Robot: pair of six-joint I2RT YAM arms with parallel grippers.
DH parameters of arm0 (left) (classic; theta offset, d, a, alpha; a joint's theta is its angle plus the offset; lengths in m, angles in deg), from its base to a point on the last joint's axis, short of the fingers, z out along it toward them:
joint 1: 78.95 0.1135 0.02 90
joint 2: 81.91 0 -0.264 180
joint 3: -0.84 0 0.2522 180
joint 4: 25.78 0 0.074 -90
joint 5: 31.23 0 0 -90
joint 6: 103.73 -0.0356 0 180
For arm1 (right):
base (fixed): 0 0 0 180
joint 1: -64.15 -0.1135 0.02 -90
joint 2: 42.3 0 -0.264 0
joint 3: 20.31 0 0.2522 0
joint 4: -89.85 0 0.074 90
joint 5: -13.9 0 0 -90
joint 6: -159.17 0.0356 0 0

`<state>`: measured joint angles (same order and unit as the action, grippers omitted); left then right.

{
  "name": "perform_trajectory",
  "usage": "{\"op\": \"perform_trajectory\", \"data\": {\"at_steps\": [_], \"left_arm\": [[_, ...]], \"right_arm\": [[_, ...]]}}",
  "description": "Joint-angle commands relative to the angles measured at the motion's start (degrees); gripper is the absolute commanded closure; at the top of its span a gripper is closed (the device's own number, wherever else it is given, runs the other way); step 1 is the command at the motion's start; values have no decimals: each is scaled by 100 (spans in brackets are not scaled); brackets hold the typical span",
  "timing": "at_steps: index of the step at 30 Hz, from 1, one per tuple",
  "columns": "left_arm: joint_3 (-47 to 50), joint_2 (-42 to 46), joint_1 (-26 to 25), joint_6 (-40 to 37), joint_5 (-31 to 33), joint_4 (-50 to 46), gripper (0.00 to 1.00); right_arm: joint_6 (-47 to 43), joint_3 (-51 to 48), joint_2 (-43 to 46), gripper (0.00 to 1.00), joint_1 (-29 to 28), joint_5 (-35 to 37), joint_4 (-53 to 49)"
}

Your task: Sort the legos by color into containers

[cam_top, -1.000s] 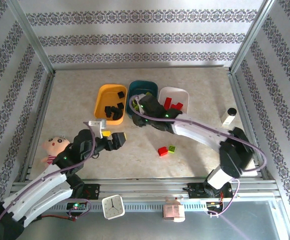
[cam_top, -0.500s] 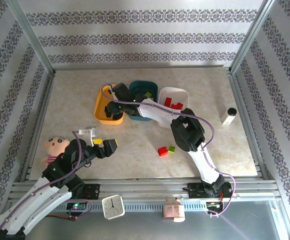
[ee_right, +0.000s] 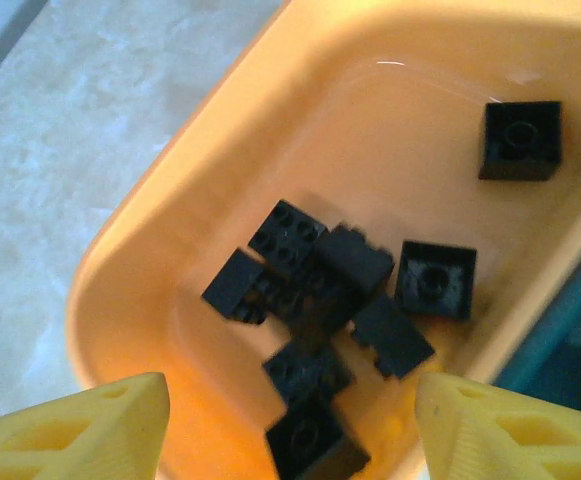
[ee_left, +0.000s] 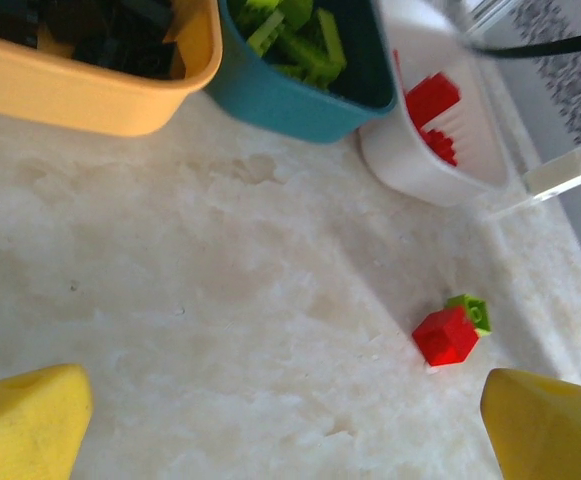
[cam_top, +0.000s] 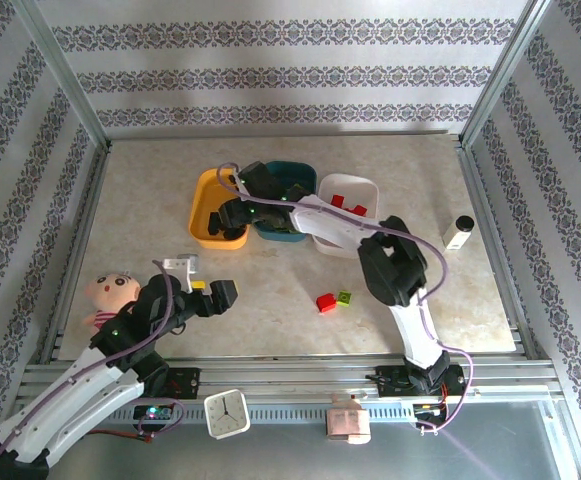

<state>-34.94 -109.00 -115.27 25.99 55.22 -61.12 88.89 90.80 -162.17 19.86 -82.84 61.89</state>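
Right hand [ee_right: 290, 400], spread and empty, above black legos [ee_right: 315, 275] in orange-yellow tray [ee_right: 130, 240]. Left hand [ee_left: 280, 400] spread over counter [ee_left: 220, 300].

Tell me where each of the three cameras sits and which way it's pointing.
Top external: fixed above and behind the arm bases, looking down on the table; both arms show, with left gripper and right gripper.
Left wrist: on the left arm, looking forward and down at the loose red brick; its yellow fingertips at bottom corners.
Right wrist: on the right arm, looking down into the orange-yellow tray of black bricks; its yellow fingertips below.
Shared: all three show the orange-yellow tray.
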Motion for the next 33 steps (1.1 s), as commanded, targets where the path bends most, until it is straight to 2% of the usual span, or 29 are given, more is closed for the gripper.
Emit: {"op": "perform_trajectory", "data": {"at_steps": [1, 7, 15, 22, 30, 33], "left_arm": [[-153, -450, -40, -70, -288, 494, 0], [-86, -1392, -53, -83, -587, 1582, 0], [-563, -2878, -227, -380, -976, 2355, 1], [-1469, -4384, -1055, -1071, -668, 2361, 4], [-2610, -6033, -2029, -1941, -342, 2033, 12], [-2984, -6523, -2298, -2198, -241, 1858, 19]], "right_arm": [[144, -821, 914, 34, 2, -13, 632], [271, -2692, 2174, 33, 39, 222, 1027], [516, -4853, 3866, 32, 103, 752, 1145], [883, -6257, 5487, 31, 422, 1008, 864], [1190, -7199, 6974, 29, 797, 1434, 216], [1265, -7455, 7436, 28, 949, 1433, 104]]}}
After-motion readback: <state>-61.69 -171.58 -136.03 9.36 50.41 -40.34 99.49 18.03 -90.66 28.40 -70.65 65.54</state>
